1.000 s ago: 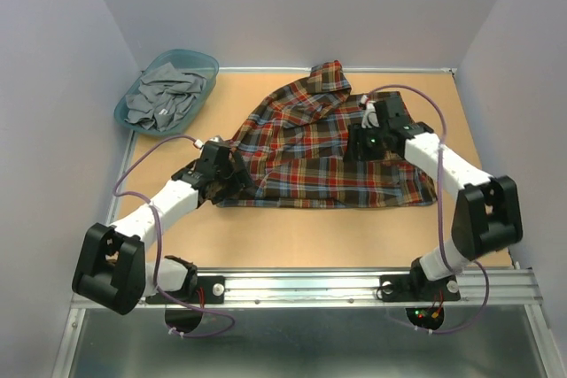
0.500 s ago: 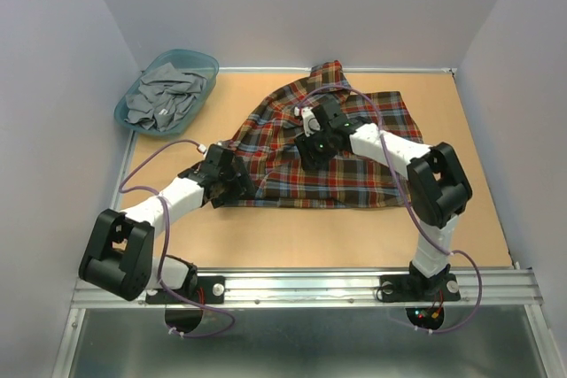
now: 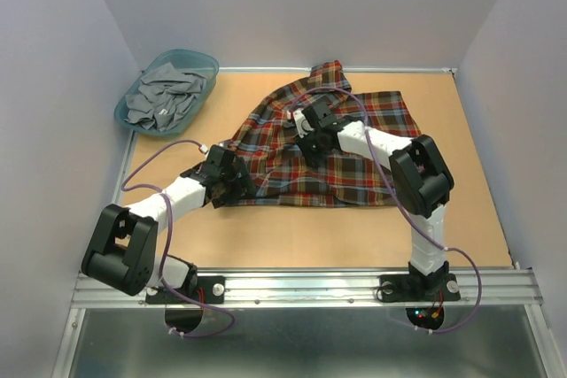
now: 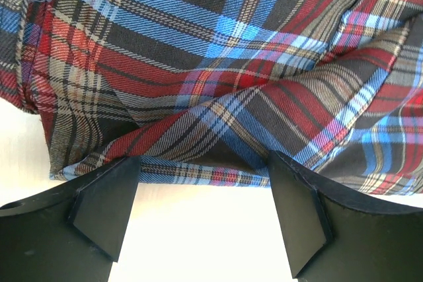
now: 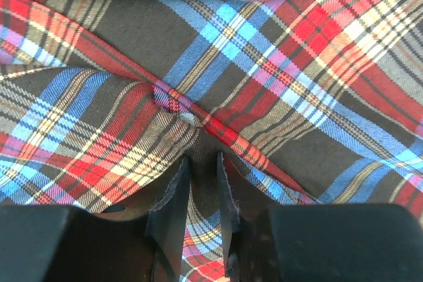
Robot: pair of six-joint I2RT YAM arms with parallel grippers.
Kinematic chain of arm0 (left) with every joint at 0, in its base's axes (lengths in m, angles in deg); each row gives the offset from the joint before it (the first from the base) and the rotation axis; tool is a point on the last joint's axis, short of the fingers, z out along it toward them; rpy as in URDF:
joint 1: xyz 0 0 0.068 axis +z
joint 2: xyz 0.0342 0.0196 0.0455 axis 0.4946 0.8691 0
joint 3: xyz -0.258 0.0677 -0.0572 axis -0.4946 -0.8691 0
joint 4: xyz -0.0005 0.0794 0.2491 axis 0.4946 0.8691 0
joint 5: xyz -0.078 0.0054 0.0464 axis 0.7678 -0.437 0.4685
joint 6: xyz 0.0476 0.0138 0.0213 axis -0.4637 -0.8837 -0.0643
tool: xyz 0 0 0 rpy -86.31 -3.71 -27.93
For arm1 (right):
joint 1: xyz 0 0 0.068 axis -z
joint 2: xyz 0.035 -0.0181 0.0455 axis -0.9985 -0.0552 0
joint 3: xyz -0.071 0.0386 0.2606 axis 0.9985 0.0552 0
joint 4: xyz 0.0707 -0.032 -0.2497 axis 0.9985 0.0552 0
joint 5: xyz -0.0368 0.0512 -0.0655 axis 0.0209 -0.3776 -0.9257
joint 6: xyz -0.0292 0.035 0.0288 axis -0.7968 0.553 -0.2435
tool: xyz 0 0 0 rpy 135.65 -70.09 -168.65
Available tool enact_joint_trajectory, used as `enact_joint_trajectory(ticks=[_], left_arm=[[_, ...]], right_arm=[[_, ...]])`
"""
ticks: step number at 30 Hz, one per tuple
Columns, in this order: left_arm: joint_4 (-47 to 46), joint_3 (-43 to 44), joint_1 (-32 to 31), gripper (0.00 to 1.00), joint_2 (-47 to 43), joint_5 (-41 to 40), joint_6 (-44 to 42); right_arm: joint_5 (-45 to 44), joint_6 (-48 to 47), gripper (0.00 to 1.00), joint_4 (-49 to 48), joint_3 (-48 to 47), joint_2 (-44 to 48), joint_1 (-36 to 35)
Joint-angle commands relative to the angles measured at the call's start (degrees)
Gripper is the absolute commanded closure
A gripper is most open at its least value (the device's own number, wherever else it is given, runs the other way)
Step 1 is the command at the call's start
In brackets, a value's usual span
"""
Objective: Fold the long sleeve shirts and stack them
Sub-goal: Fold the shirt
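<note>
The plaid flannel shirt [image 3: 301, 179] is spread on the desk [image 3: 292, 227]. A ridge of cloth near its middle is pinched in the narrow jaws of the right gripper [image 5: 198, 163], likely to start a fold. The left gripper [image 4: 201, 163] is held wide-jawed at the hem, gripping nothing.

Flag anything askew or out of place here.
The plaid shirt lies crooked and rumpled, with a diagonal ridge bunched where the right end effector pinches it. The teal basket of gray clothes appears to overhang the table at its far-left corner. Nothing looks damaged.
</note>
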State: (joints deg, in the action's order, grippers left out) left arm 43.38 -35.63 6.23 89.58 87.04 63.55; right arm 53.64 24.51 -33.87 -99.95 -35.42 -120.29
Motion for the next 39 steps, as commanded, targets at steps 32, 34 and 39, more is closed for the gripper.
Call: enact_joint_trajectory(ticks=[32,34,39], left_arm=[[3.5,11.07,-2.86,0.19,1.4,-1.56,-3.58],[3.67,12.74,-3.91,0.2,3.34,-1.56,-3.76],[3.67,15.82,-6.11,0.21,8.25,-2.09,-4.28]], right_arm=[[-4.69,5.29,0.55,3.41,20.23,23.7,-5.48],[-5.22,5.47,0.58,3.59,21.37,24.05,-5.48],[-7.24,5.29,0.58,3.94,22.78,24.75,-5.57]])
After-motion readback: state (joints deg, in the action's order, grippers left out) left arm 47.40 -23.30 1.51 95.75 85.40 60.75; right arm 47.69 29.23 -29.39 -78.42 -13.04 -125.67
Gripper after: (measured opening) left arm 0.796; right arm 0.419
